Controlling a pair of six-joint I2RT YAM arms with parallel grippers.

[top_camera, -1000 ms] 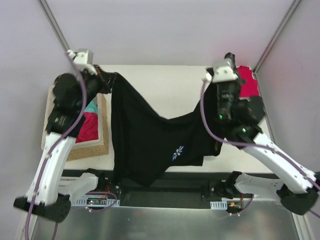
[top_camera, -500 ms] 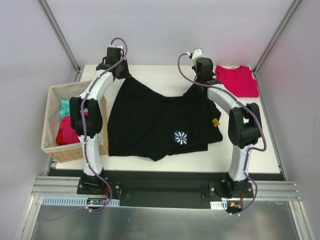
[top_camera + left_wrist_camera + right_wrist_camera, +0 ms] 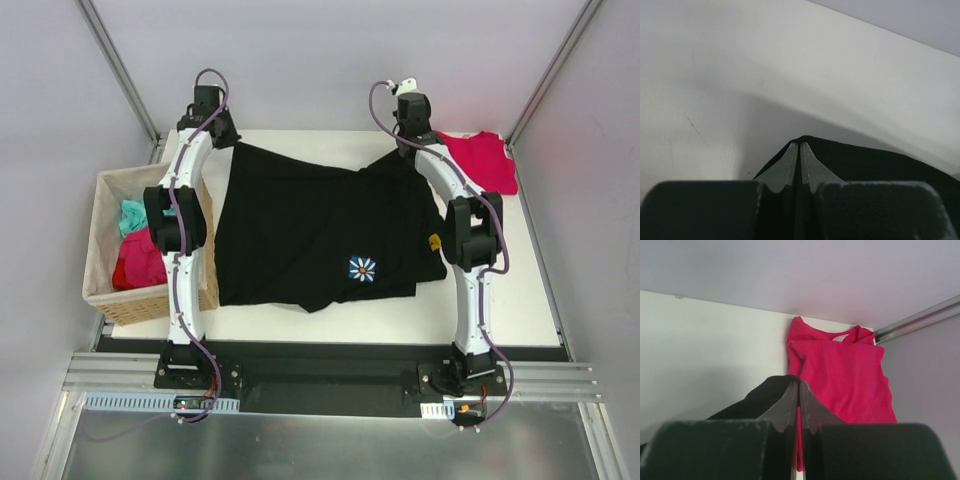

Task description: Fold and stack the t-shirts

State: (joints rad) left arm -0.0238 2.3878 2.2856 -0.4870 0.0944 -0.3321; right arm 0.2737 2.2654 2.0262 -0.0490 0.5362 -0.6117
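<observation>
Two corners pinched, black t-shirt [image 3: 310, 230] now spread out, back edge still held up.
Hanging in mid-air a second ago; since then carried back and stretched across the table [image 3: 520, 300], emblem [image 3: 363, 268] facing up, with some bunching left near the right side. Clamped tight at its far corners by the left gripper [image 3: 800, 146] and right gripper [image 3: 799, 385], at the back edge. Not yet ready for letting go and a first fold. Later to be stacked with the red t-shirt [image 3: 840, 375], lying in the far right corner just beside the right gripper.
</observation>
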